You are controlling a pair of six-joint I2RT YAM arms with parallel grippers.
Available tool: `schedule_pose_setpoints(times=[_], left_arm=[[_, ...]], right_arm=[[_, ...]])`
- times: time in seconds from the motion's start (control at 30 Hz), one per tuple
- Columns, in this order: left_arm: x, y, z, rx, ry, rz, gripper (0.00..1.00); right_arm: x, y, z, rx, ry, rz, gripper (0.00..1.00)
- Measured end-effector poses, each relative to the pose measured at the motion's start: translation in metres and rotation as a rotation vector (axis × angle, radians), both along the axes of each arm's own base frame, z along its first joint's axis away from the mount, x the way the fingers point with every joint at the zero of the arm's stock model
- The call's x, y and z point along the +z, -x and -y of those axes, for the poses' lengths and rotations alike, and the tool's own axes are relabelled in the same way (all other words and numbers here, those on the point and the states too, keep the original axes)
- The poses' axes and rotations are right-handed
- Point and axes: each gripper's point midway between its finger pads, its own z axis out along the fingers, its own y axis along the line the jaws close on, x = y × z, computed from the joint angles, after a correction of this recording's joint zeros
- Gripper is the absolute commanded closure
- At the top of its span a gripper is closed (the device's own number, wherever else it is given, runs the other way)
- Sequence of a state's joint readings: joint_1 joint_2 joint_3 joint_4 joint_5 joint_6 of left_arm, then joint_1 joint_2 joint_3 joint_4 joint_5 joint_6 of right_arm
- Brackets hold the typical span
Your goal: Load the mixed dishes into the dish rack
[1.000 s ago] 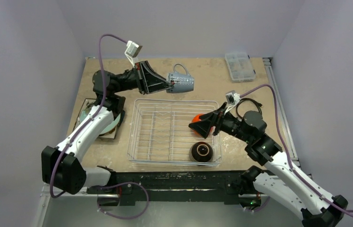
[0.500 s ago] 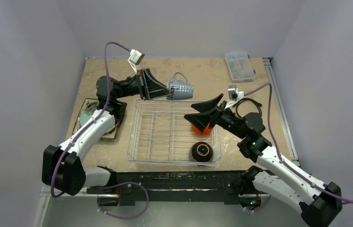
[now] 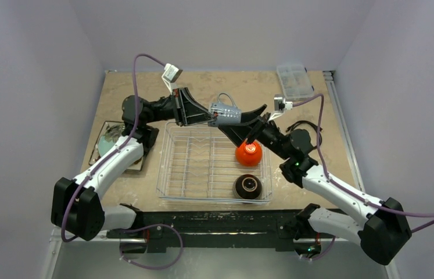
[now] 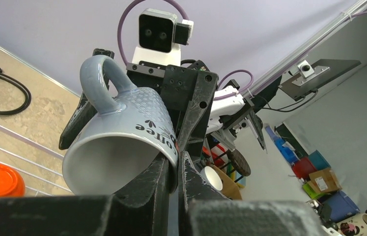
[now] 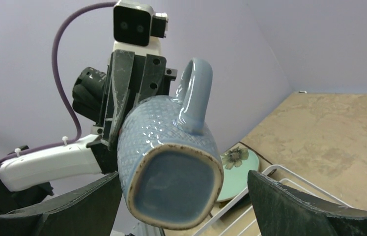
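Observation:
A grey-blue cup [image 3: 225, 110] hangs on its side over the far edge of the dish rack [image 3: 161, 174]. My left gripper [image 3: 210, 116] is shut on its rim, one finger inside the mouth [image 4: 122, 132]. My right gripper [image 3: 242, 123] stands open, with its fingers [image 5: 73, 211] on either side of the cup's base [image 5: 171, 162] and not touching it. The orange bowl [image 3: 248, 153] and the dark brown bowl [image 3: 248, 187] lie upside down in the rack's right end. The pale-teal plate [image 3: 105, 141] rests on the square plate [image 3: 99, 158] left of the rack, partly under my left arm.
A clear compartment box [image 3: 294, 81] sits at the far right of the table. A black coiled cable [image 3: 310, 125] lies right of the rack behind my right arm. Lilac walls close in both sides and the back.
My left arm has kept the cup over the rack's far edge. My right gripper has left the orange bowl in the rack and risen to the cup's base.

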State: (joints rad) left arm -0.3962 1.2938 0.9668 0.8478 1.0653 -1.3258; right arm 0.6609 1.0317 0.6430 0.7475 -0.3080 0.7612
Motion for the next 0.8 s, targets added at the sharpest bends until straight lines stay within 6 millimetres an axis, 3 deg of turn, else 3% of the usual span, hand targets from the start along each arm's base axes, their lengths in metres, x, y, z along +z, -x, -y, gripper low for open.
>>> schedule_pose_setpoints(times=[0.2, 0.47, 0.7, 0.73, 0.8], left_arm=[[0.000, 0.000, 0.000, 0.000, 0.000, -0.001, 1.00], [-0.005, -0.005, 0.002, -0.005, -0.006, -0.035, 1.00], [-0.007, -0.006, 0.002, -0.007, -0.008, -0.045, 1.00], [-0.007, -0.007, 0.002, -0.005, -0.008, -0.044, 1.00], [-0.006, -0.006, 0.002, -0.006, -0.008, -0.044, 1.00]], right_arm=[[0.018, -0.006, -0.006, 0.018, -0.068, 0.015, 0.03], [0.022, -0.009, -0.011, 0.042, -0.125, 0.002, 0.16], [0.023, -0.008, -0.012, 0.052, -0.132, 0.003, 0.46], [0.023, -0.009, -0.011, 0.050, -0.129, 0.004, 0.54], [0.022, -0.009, -0.010, 0.051, -0.127, 0.002, 0.78]])
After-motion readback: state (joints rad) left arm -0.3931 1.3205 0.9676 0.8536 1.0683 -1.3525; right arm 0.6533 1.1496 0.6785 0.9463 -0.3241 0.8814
